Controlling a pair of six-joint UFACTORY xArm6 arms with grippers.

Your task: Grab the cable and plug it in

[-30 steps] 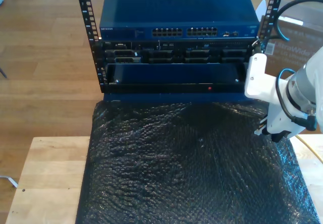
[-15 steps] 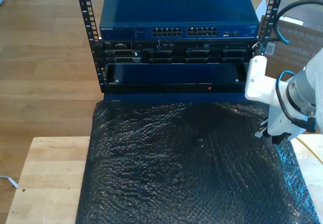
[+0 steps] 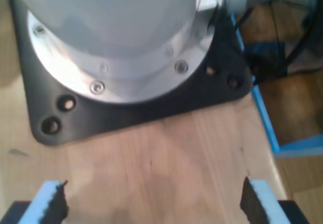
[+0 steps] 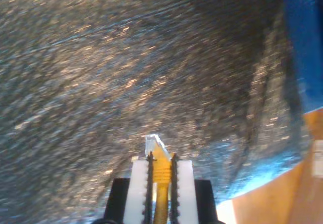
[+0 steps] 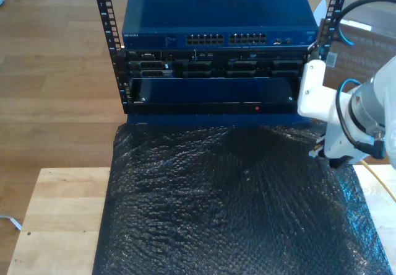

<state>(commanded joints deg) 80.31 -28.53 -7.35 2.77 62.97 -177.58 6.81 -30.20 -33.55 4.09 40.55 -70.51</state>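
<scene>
A: Pinching the cable right between its fingers, my second hand has the yellow cord clamped tight, white serrated pads pressed against it from both sides.

B: And the plug?

A: Clear plastic, poking just past the fingertips, straight out ahead of the hand. The yellow boot sits inside the grip; the cord runs back between the pads toward the wrist.

B: What's beyond the plug?

A: Black bubble wrap, crinkled and glinting, spread under and ahead of the hand. From the exterior view that wrap covers most of the wooden tabletop. The second hand hangs at the exterior view's right, just above the wrap's far corner, on a white arm. A bit of yellow cord trails behind it over the tabletop edge.

B: The rack?

A: Ahead of the hand: a blue network switch with two banks of ports on its face, darker gear beneath, all in a black rack frame. The plug is apart from any port; I can't tell how close the hand sits to the rack's front.

B: And the other hand?

A: My first hand is spread wide, pads far apart with nothing between them. Beyond it lies bare wood and a black base plate under a silvery arm base. Blurry, that one.
</scene>
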